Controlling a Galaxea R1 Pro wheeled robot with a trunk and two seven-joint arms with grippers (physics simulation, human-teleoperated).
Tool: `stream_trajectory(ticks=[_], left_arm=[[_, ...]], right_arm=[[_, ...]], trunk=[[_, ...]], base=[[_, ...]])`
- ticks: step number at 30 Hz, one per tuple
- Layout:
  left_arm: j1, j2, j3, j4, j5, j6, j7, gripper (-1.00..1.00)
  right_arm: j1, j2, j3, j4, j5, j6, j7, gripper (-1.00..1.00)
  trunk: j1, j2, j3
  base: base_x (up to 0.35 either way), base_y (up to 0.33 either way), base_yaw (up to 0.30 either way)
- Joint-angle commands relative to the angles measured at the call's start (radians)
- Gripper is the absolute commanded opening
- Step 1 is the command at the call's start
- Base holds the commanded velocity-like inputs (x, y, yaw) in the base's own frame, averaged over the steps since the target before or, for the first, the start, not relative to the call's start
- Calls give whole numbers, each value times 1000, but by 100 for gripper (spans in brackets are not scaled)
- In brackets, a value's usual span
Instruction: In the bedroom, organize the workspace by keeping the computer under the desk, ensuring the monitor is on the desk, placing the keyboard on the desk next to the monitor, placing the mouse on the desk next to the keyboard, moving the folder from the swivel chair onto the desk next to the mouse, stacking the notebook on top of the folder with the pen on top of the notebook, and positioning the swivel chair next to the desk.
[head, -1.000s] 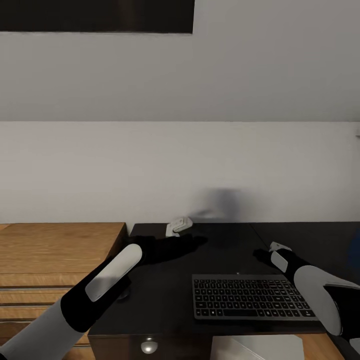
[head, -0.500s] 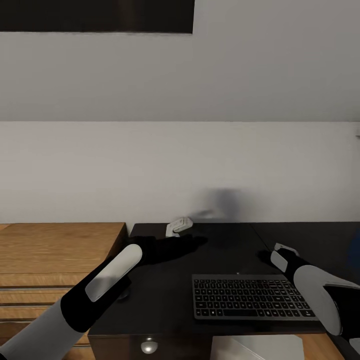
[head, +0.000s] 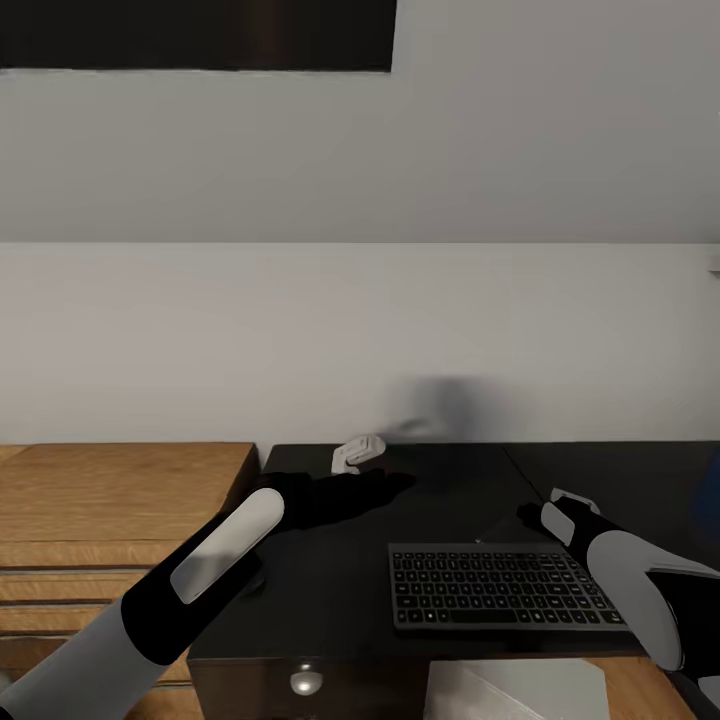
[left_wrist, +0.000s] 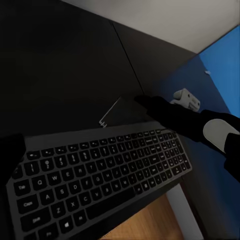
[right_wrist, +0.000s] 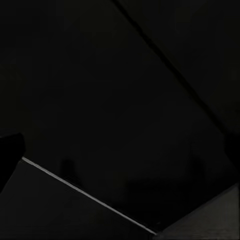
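The keyboard (head: 505, 587), dark keys in a silver frame, lies flat near the front of the black desk (head: 440, 480). Just past its far edge lies the notebook (left_wrist: 116, 111), thin and dark with a pale edge; its surface (right_wrist: 75, 215) also shows in the right wrist view. My right gripper (head: 525, 515) hovers over the desk close to that notebook, jaws apart, nothing between them. My left gripper (head: 395, 482) reaches over the desk's back left part, open and empty; one finger (left_wrist: 10, 155) shows beside the keyboard. The computer (head: 515, 692) stands under the desk's front edge.
A light wooden drawer chest (head: 110, 500) adjoins the desk on the left. A round silver knob (head: 305, 683) marks the desk's drawer unit below the front edge. The blue back panel (left_wrist: 220, 65) runs along the desk's right part. A grey wall rises behind.
My right gripper has edged slightly to the right, behind the keyboard. The head view has shifted a little. The left arm has not moved.
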Motion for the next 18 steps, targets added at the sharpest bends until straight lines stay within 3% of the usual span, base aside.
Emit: stream_trajectory(ticks=[1, 18], left_arm=[[-1, 0, -1, -1, 8, -1, 8, 100], [-1, 0, 0, -1, 8, 0, -3, 100]], right_arm=[[0, 0, -2, -2, -3, 7, -4, 100], [0, 0, -4, -1, -3, 11, -5, 100]], trunk=[[0, -1, -1], [0, -1, -1]], base=[[-69, 51, 0], [-10, 6, 0]])
